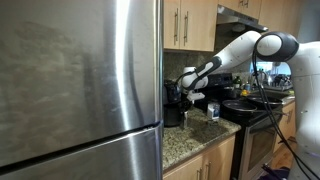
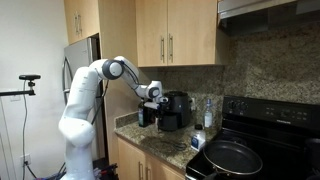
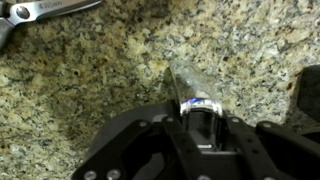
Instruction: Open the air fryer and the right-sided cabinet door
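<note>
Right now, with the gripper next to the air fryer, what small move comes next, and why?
Probably open the gripper to let go of the air fryer's handle: the wrist view shows it already between the fingers, and the fryer looks shut.

I am holding the arm (image 2: 100, 72) stretched out and bending downward, the gripper (image 2: 148, 113) pointing down; I can make out its jaws in the wrist view.
</note>
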